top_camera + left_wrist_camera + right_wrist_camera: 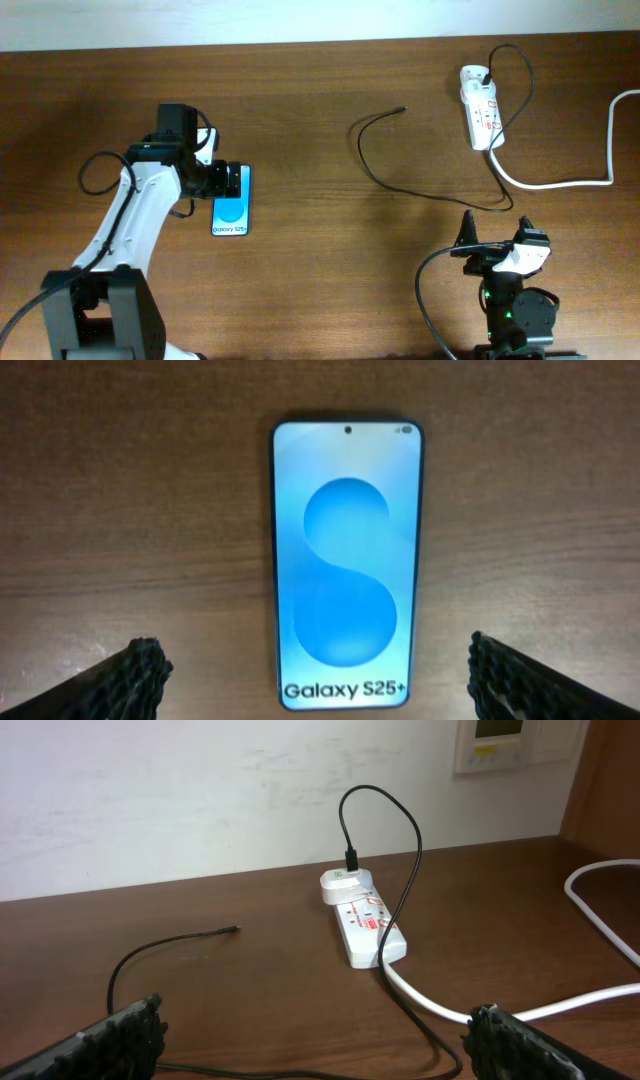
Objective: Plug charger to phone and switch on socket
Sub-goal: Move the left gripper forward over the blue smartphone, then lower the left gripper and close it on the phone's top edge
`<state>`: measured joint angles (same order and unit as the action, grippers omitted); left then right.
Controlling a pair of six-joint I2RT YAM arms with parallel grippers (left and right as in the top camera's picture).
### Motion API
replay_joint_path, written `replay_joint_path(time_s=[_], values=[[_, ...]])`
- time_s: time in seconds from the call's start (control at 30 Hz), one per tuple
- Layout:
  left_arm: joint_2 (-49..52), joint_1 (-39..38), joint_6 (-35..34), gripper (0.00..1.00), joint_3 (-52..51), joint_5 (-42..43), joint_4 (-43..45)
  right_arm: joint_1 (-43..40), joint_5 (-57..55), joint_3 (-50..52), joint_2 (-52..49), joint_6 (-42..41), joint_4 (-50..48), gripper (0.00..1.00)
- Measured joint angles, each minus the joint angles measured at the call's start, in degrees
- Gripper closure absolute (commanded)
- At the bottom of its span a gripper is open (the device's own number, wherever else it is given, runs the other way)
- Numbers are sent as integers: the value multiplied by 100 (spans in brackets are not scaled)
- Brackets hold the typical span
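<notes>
The phone (231,208) lies flat on the wooden table at the left, its blue screen up; in the left wrist view (348,560) it shows "Galaxy S25+". My left gripper (232,180) hovers over it, open and empty, with a finger on either side of the text end (315,648). The charger, a thin black cable (362,150), lies loose mid-table, its plug tip (401,110) free; its other end goes to the white socket (481,120). My right gripper (497,240) is open and empty near the front edge, facing the cable (150,948) and the socket (368,925).
A thick white cord (560,183) runs from the socket to the right edge and shows in the right wrist view (430,1000). A white adapter (343,885) sits in the socket's far end. A white wall stands behind the table.
</notes>
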<state>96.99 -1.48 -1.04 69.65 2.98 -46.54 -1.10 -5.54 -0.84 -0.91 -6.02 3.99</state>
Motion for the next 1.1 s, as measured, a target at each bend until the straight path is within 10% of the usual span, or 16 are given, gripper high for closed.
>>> replay_joint_path(time_s=[1.1], values=[[1202, -356, -2, 1, 0, -46, 466, 0, 0, 0, 0, 0, 0, 2]])
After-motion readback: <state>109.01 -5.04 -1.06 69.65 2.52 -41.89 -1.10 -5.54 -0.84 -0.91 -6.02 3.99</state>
